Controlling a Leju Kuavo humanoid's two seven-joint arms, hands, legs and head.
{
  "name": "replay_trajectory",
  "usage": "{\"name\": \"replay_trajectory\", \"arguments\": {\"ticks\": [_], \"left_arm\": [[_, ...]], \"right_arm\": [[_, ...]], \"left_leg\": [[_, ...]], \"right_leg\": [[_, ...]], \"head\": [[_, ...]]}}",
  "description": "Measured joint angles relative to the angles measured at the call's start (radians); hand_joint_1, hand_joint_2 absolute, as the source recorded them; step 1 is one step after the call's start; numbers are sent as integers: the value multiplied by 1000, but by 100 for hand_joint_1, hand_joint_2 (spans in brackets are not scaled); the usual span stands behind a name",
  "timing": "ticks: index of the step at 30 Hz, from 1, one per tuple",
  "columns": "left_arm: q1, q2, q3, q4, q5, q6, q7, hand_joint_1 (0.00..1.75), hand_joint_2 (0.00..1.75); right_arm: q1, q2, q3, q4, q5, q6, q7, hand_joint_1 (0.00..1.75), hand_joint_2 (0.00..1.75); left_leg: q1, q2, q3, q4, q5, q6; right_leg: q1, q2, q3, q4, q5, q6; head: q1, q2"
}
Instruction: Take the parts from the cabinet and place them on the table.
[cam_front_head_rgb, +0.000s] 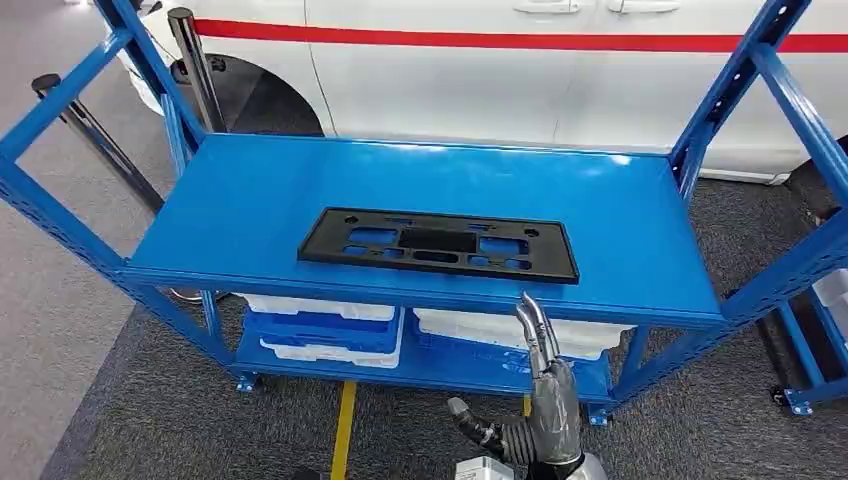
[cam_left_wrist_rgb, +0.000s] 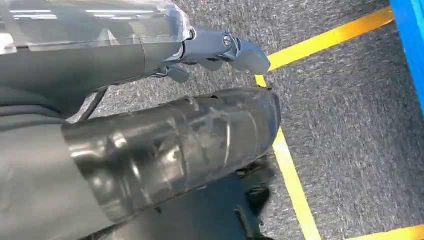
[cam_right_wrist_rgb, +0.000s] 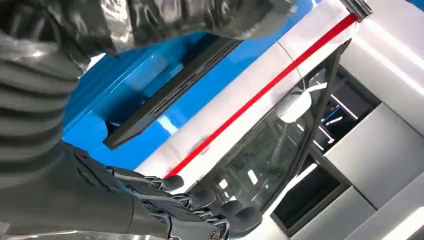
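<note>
Black part flat on blue shelf; right hand raised below shelf edge, fingers extended, empty.

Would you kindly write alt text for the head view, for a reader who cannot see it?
A flat black plastic part with cut-outs lies on the top shelf of a blue metal rack. The robot's right hand is raised in front of the rack, below the shelf's front edge, holding nothing. White trays sit on the lower shelf, and a white car with a red stripe stands behind.
</note>
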Motion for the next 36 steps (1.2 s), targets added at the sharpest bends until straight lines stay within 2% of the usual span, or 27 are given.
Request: {"name": "replay_trajectory", "arguments": {"ticks": [1,2,5,6,8,9,10,11,12,14,15,16,17,18,20,21,24,25,26,27,28,30,31,32,33,35,36], "left_arm": [[2,0,0,0,0,0,0,0,0],[4,0,0,0,0,0,0,0,0],[3,1,0,0,0,0,0,0,0],[2,0,0,0,0,0,0,0,0],[2,0,0,0,0,0,0,0,0],[5,1,0,0,0,0,0,0,0],[6,1,0,0,0,0,0,0,0],[5,0,0,1,0,0,0,0,0],[4,0,0,1,-1,0,0,0,0],[3,0,-1,1,-4,-4,0,0,0],[4,0,-1,1,-6,-7,0,0,0],[4,0,-1,1,-10,-15,-1,0,0],[4,0,-1,1,-11,-24,-2,0,0],[4,0,-2,1,-12,-29,-4,0,0],[4,0,-5,1,-14,-42,-7,0,0],[4,0,-6,1,-14,-43,-8,0,0],[3,0,-11,1,-21,-52,-5,0,0],[3,0,-13,1,-22,-56,-5,0,0],[2,1,-17,1,-24,-56,-5,0,0],[2,1,-19,1,-26,-58,-6,0,0],[2,1,-21,1,-29,-59,-6,0,0],[4,1,-23,1,-31,-60,-5,0,0],[5,1,-24,1,-31,-60,-5,0,0],[7,1,-25,1,-31,-61,-3,0,0],[8,2,-25,1,-32,-63,-3,0,0],[8,4,-26,1,-34,-65,-3,0,0],[8,4,-26,1,-34,-66,-3,0,0]], "right_arm": [[1,0,-1,0,0,0,0,0,0],[2,0,-3,0,0,0,0,0,0],[2,0,-5,0,0,0,0,0,0],[2,0,-5,0,0,0,0,0,0],[2,0,-5,0,1,0,1,0,0],[2,0,-5,0,1,0,1,0,175],[1,0,-6,0,5,-3,1,0,175],[3,0,-8,-1,26,-13,3,0,175],[3,1,-10,-3,49,-25,3,0,175],[5,1,-10,-2,74,-32,5,0,175],[8,1,-11,-2,76,-32,6,0,175],[10,1,-11,-2,81,-32,8,0,175],[9,0,-12,-2,89,-32,8,0,175],[9,0,-12,-2,95,-33,8,0,175],[8,0,-13,-4,115,-36,11,0,175],[5,0,-13,-4,124,-37,16,0,175],[5,-3,-14,-5,185,-52,35,0,175],[5,-5,-14,-5,197,-53,39,0,175],[5,-7,-15,-5,211,-58,45,0,175],[3,-9,-16,-5,225,-64,50,0,175],[1,-12,-18,-5,239,-69,57,0,175],[2,-19,-24,-3,263,-73,71,0,175],[2,-24,-29,-2,275,-76,79,0,175],[3,-28,-34,-1,287,-79,85,0,175],[4,-33,-39,0,296,-84,92,0,175],[5,-43,-50,0,308,-87,102,0,175],[6,-46,-54,0,313,-87,107,0,175]], "left_leg": [[0,0,-13,28,2,-1],[1,0,-1,1,31,0],[3,0,118,-243,156,7],[-2,-1,132,-274,141,9],[-4,-3,129,-278,145,18],[-7,-3,129,-277,146,23],[-2,-3,130,-286,151,32],[2,0,134,-293,158,41],[2,0,134,-295,159,48],[-1,1,132,-295,159,54],[-2,2,131,-295,159,54],[-3,2,131,-293,159,55],[-3,2,131,-292,159,55],[-3,2,131,-290,158,54],[-3,0,134,-286,154,50],[-8,0,132,-284,151,46],[-7,0,129,-286,151,31],[-8,1,131,-288,152,25],[-5,0,128,-277,141,18],[-6,-1,118,-252,122,15],[-5,-2,90,-195,87,13],[-3,-2,11,-35,17,7],[-2,-2,-14,14,10,5],[-1,-2,-19,19,23,5],[2,-2,-3,-24,62,5],[4,-1,78,-197,159,9],[4,-2,102,-258,169,12]], "right_leg": [[0,0,0,0,0,0],[0,1,2,0,0,0],[-1,3,8,2,-4,5],[6,3,6,6,-6,11],[4,3,2,6,-2,22],[3,2,4,2,1,27],[6,3,5,2,1,33],[0,3,4,13,-11,37],[0,2,-11,45,-37,40],[-2,2,-77,187,-113,44],[-2,2,-110,257,-139,46],[-2,2,-128,293,-141,47],[-2,2,-123,280,-120,46],[-2,2,-98,229,-84,45],[-2,2,-12,59,0,36],[3,1,10,14,-12,32],[9,5,3,7,-7,26],[7,5,4,2,-5,20],[-2,3,10,-9,1,12],[-2,3,13,-11,0,7],[-1,2,12,-11,0,2],[0,0,10,-10,-1,0],[0,0,10,-8,-2,-1],[0,1,11,-7,-3,-1],[0,2,13,-7,-5,1],[-1,5,22,-5,-11,7],[-1,5,23,-3,-15,11]], "head": [[0,0],[0,0],[0,0],[0,0],[1,0],[1,0],[1,0],[1,0],[2,0],[2,0],[2,0],[2,0],[2,0],[2,0],[2,0],[2,0],[1,0],[1,0],[1,0],[1,0],[-1,0],[0,0],[0,0],[0,0],[0,0],[0,0],[0,0]]}}
